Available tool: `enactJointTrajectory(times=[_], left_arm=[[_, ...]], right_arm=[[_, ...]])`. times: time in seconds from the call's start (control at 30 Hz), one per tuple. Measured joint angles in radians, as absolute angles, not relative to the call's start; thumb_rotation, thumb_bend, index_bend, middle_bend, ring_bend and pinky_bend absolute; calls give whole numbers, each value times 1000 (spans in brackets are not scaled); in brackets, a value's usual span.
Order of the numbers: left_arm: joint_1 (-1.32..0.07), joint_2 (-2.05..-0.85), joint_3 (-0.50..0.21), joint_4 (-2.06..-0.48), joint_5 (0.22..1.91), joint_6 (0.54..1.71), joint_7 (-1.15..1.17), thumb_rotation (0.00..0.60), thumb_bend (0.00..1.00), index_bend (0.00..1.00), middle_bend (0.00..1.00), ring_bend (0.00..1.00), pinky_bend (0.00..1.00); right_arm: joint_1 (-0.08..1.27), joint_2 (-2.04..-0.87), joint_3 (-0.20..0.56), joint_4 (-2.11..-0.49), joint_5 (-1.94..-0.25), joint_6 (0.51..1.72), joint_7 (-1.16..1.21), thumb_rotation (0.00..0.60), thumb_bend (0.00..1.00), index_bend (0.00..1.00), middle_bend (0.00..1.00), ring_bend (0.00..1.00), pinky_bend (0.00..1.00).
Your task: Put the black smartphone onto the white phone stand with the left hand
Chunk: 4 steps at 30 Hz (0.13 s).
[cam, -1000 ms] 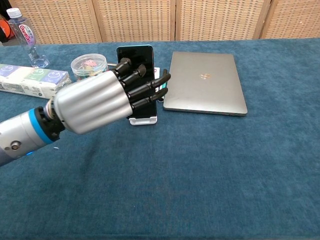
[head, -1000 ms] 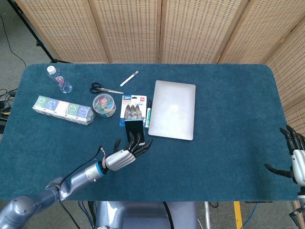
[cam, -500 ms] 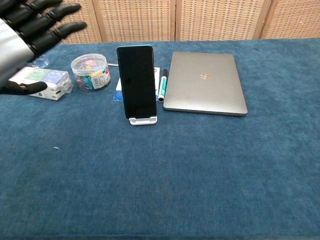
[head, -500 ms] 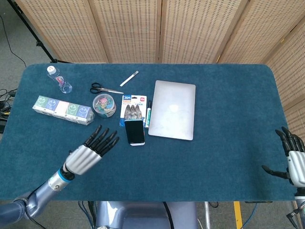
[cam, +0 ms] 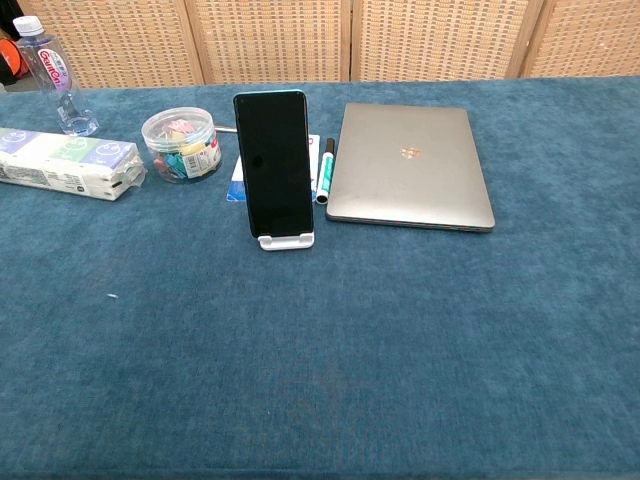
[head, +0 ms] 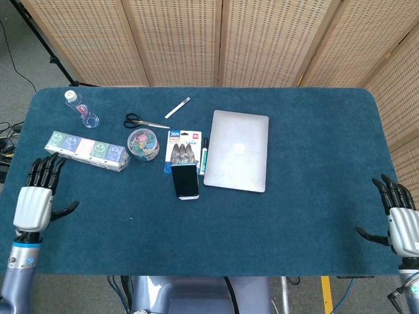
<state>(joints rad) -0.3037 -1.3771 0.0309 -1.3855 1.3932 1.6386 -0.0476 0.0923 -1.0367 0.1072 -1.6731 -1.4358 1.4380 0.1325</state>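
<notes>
The black smartphone (head: 184,180) (cam: 273,165) leans upright on the white phone stand (cam: 286,240), whose lip (head: 188,196) shows just below the screen. It stands mid-table, left of the laptop. My left hand (head: 36,196) hangs at the table's left edge, fingers spread and holding nothing, far from the phone. At the right edge, my right hand (head: 396,219) is also open and empty. Neither hand appears in the chest view.
A closed silver laptop (head: 237,159) lies right of the phone, a marker pen (head: 203,156) between them. Behind the phone are a blister pack (head: 182,149), a tub of clips (head: 143,143), scissors (head: 144,122), a tissue pack (head: 86,150) and a water bottle (head: 80,108).
My left hand let go of the phone on the stand and pulled back left to the table's edge, leaving the chest view. The right hand shifted slightly.
</notes>
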Motion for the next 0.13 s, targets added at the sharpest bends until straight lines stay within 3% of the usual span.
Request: enactJointTrajectory(times=[0.13], left_arm=[[-254, -1339, 30, -1439, 1348, 1587, -136, 600, 0, 0, 0, 0, 0]], right_arm=[[90, -1045, 107, -1672, -1439, 1448, 114, 600, 0, 0, 0, 0, 0]])
